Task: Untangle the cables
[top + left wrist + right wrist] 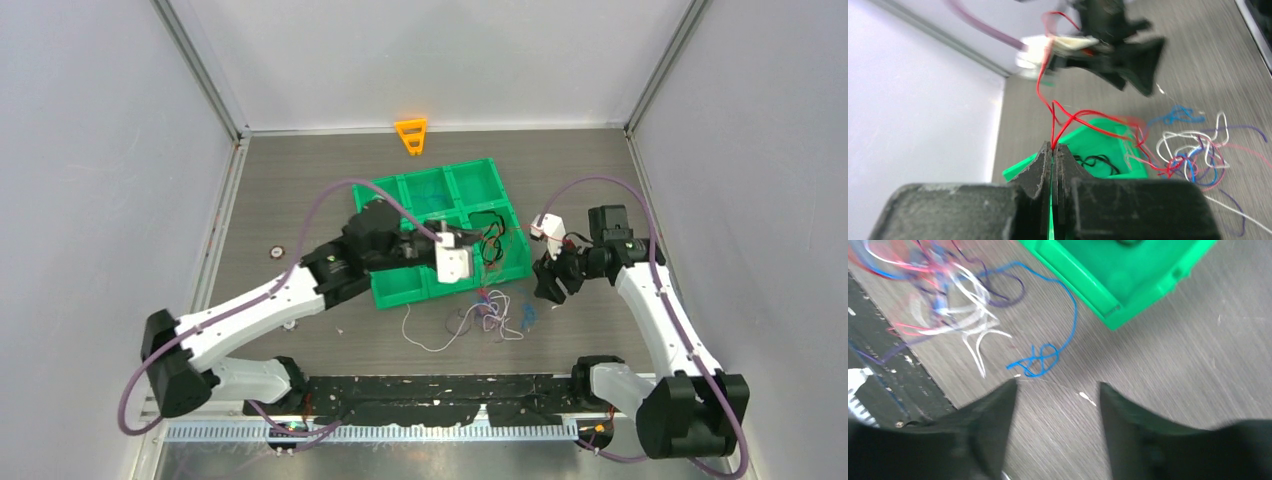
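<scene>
My left gripper [1053,146] is shut on a thin red cable [1068,120] high above the green tray [1098,135]. From the jaws the red cable rises toward the right arm and also trails down into the tangle of cables [1193,155], which holds white, blue, red and purple wires on the table. A black cable [1095,161] lies in a tray compartment. My right gripper [1058,385] hangs open and empty over bare table, near a loose blue cable [1045,357]. From above, the left gripper [482,252] is over the tray's right side, the right gripper [548,283] is beside it, and the tangle [490,315] is in front.
The green tray [400,285] with several compartments sits mid-table. A small orange piece [411,135] stands at the back wall. A silver disc [277,252] lies left of the left arm. A black strip [450,390] runs along the near edge.
</scene>
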Robot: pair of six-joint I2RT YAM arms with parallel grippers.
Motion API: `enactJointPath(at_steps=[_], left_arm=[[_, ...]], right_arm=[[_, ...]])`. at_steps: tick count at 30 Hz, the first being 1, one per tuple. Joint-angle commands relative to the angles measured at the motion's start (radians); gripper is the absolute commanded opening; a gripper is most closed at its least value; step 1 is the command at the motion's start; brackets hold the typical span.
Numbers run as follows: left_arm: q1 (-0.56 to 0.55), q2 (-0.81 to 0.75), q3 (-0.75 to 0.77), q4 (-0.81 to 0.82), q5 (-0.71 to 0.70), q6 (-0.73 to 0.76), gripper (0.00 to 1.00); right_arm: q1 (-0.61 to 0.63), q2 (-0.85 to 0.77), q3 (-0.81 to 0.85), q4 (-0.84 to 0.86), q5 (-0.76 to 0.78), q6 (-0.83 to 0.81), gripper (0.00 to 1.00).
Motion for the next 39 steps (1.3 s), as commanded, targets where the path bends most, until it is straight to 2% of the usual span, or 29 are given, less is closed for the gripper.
enactJointPath(at_steps=[1,4,8,10,12,13,14,15,16,17,19,20,21,22,25,26,28,32,39], left_arm=[[0.033,-0.093,0.129,-0.115,-0.031,-0.216,0.00],[0.036,-0.102,0.188,-0.171,-0.059,-0.261,0.00],[0.036,-0.106,0.212,-0.211,-0.087,-0.303,0.00],[0.036,-0.104,0.216,-0.232,-0.103,-0.339,0.00],[0.036,-0.113,0.215,-0.241,-0.110,-0.361,0.00],[0.036,-0.121,0.211,-0.241,-0.114,-0.369,0.00],[0.036,-0.130,0.204,-0.241,-0.112,-0.376,0.00],[0.037,-0.138,0.202,-0.248,-0.103,-0.378,0.00],[0.037,-0.143,0.201,-0.263,-0.089,-0.379,0.00],[0.037,-0.147,0.204,-0.281,-0.083,-0.388,0.00],[0.037,-0.149,0.207,-0.306,-0.087,-0.424,0.00],[0.038,-0.157,0.197,-0.302,-0.083,-0.439,0.00],[0.039,-0.168,0.178,-0.282,-0.075,-0.459,0.00],[0.040,-0.184,0.153,-0.258,-0.066,-0.466,0.00],[0.040,-0.204,0.130,-0.230,-0.069,-0.493,0.00],[0.041,-0.201,0.135,-0.238,-0.087,-0.505,0.00],[0.044,-0.198,0.144,-0.245,-0.095,-0.517,0.00],[0.045,-0.196,0.157,-0.239,-0.093,-0.553,0.00],[0.051,-0.187,0.232,-0.262,-0.103,-0.606,0.00]], right_arm=[[-0.084,0.041,-0.063,0.084,0.116,-0.114,0.82],[-0.143,0.064,-0.028,0.067,0.107,-0.152,0.87],[-0.229,0.020,0.123,-0.109,-0.118,-0.180,0.97],[-0.234,-0.039,0.151,-0.145,-0.238,-0.157,0.97],[-0.234,-0.096,0.129,-0.088,-0.226,-0.086,0.96],[-0.235,-0.110,0.113,-0.007,-0.198,-0.050,0.95],[-0.235,-0.120,0.072,0.040,-0.110,-0.037,0.95],[-0.236,-0.116,0.060,0.118,-0.067,-0.015,0.95],[-0.253,-0.090,0.069,0.125,-0.057,-0.017,0.95],[-0.265,-0.072,0.097,0.060,-0.092,-0.043,0.95],[-0.282,-0.034,0.220,-0.074,-0.278,-0.084,0.95],[-0.278,-0.038,0.234,-0.101,-0.400,-0.088,0.95],[-0.265,-0.062,0.232,-0.091,-0.443,-0.033,0.95],[-0.217,-0.078,0.218,-0.049,-0.478,0.092,0.95],[-0.072,-0.187,0.081,0.255,-0.464,0.350,0.95],[0.007,-0.209,0.044,0.404,-0.443,0.475,0.95],[0.125,-0.270,-0.053,0.606,-0.399,0.620,0.95],[0.335,-0.301,-0.174,0.836,-0.253,0.712,0.95],[0.632,-0.143,-0.254,1.186,-0.052,0.747,0.95]])
